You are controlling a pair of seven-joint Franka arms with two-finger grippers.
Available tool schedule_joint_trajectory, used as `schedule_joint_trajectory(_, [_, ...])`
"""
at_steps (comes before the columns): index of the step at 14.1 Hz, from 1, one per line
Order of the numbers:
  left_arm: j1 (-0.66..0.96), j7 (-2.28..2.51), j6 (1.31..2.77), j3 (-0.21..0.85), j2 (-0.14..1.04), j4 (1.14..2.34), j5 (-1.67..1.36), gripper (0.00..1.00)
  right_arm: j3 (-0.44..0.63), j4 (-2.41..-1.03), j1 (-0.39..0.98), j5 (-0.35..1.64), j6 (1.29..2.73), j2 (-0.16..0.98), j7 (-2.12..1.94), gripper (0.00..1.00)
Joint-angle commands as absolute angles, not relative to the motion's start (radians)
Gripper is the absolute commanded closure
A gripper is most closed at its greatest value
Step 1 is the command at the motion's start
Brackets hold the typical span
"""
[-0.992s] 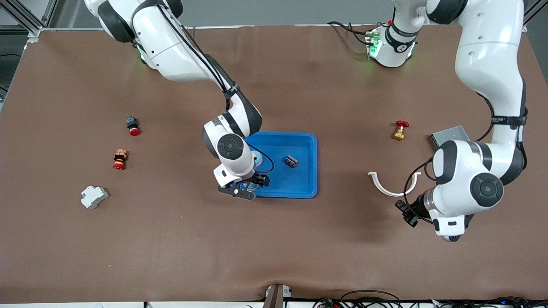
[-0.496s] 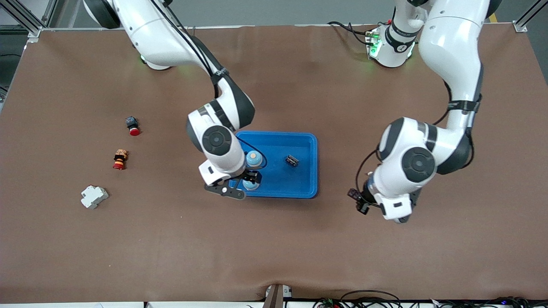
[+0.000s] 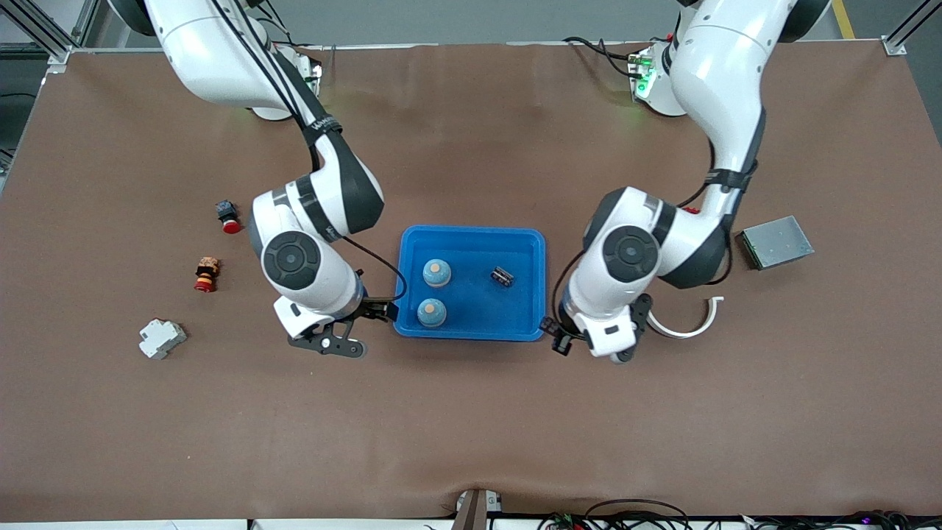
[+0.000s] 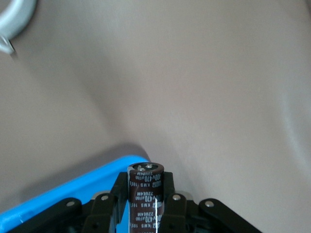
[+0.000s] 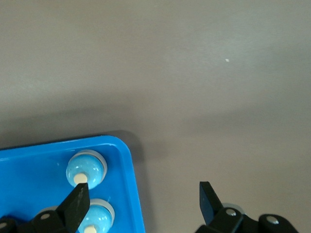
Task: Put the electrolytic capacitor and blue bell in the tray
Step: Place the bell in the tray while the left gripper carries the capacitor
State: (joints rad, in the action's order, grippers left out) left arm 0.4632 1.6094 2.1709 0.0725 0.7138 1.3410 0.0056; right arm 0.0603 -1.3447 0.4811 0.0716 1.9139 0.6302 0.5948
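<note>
The bright blue tray [image 3: 526, 246] lies mid-table. Two blue bells [image 3: 436, 273] [image 3: 431, 313] stand in it, toward the right arm's end. They also show in the right wrist view [image 5: 86, 170] [image 5: 95, 216]. My right gripper [image 3: 375, 313] is open and empty, raised, astride the tray's rim [image 5: 129, 170] at that end. My left gripper [image 3: 553, 340] is shut on a dark brown electrolytic capacitor [image 4: 146, 194]. It holds it level just outside the tray's corner [image 4: 73, 189] that is nearest the front camera, at the left arm's end.
A small black part [image 3: 502, 277] lies in the tray. A white curved piece [image 3: 684, 324] and a grey metal box [image 3: 776, 241] lie toward the left arm's end. A red button [image 3: 228, 217], a red-orange stack [image 3: 207, 274] and a white block [image 3: 160, 338] lie toward the right arm's end.
My right gripper let go of the second bell in the tray and drew back over the rim. My left arm swung in with the capacitor toward the tray.
</note>
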Motion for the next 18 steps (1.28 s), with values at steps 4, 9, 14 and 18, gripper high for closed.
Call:
schedule_joint_trajectory(4, [0.541,1.698,2.206,0.052,0.756,1.327,0.002,1.00,0.048,-1.413,0.416,0.041,1.835,0.471,0.562,0.00])
schedule_joint_trajectory(9, [0.580,1.746,2.246,0.051,0.779,1.327,0.005,1.00,0.049,-1.554,0.356,0.037,1.839,0.327,0.483,0.00])
schedule_joint_trajectory(14, [0.601,1.764,2.255,0.051,0.802,1.328,0.005,1.00,0.048,-1.551,0.256,0.025,1.849,0.313,0.362,0.00])
schedule_joint_trajectory(18, [0.609,1.776,2.295,0.051,0.831,1.328,0.005,1.00,0.048,-1.632,0.155,0.025,1.835,0.253,0.218,0.00])
